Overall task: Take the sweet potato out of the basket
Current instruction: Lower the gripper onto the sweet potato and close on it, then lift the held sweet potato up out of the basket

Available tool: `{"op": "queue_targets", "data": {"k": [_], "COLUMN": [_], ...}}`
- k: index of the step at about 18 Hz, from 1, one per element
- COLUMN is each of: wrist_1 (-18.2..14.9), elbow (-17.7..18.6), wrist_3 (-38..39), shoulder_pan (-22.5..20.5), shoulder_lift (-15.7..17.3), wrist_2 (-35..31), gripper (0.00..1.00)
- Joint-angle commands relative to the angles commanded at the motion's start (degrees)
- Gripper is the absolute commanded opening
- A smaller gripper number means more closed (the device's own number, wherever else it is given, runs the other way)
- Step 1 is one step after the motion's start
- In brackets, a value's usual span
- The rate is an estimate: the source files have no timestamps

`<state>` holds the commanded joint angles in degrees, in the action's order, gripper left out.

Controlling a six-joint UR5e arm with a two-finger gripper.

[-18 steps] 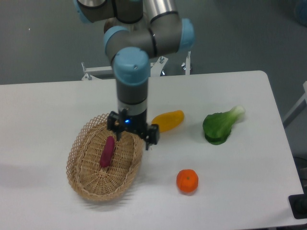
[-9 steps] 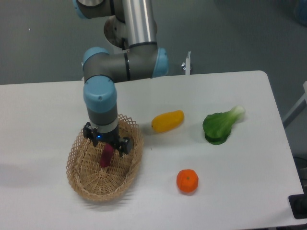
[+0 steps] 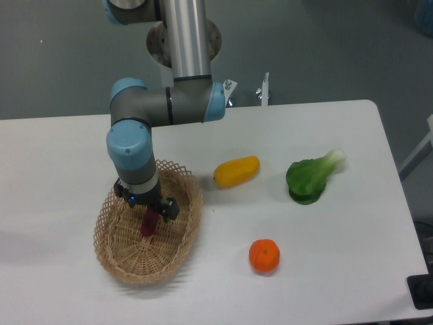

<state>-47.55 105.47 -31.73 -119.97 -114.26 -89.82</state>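
Tan wicker basket (image 3: 115,252) at table's 8 o'clock. Magenta sweet potato (image 3: 148,224) lies inside it, upper end hidden under gripper (image 3: 146,211). Gripper low in basket, directly over root; finger spread and any contact cannot tell. Yellow fruit (image 3: 237,170) at basket's 2 o'clock, orange (image 3: 264,256) at 3 o'clock.

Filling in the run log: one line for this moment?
phase: reaching | hand: low in basket, over sweet potato | grip: unclear | lifted: no
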Motion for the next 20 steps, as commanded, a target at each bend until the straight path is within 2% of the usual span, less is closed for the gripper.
{"op": "queue_targets", "data": {"k": [2, 3, 5, 7, 14, 20], "wrist_1": [0.09, 0.09, 0.52, 0.88, 0.88, 0.79], "elbow": [-0.09, -0.26, -0.26, -0.18, -0.26, -1.31], "wrist_3": [-0.09, -0.26, -0.35, -0.35, -0.7, -0.97], "shoulder_pan": [0.0, 0.09, 0.09, 0.09, 0.09, 0.0], "shoulder_lift": [-0.35, -0.44, -0.53, -0.62, -0.44, 0.44], "wrist_2": [-0.96, -2.01, -2.2, -2.2, -2.28, -2.29], "gripper": [1.0, 0.97, 0.77, 0.6, 0.31, 0.25]}}
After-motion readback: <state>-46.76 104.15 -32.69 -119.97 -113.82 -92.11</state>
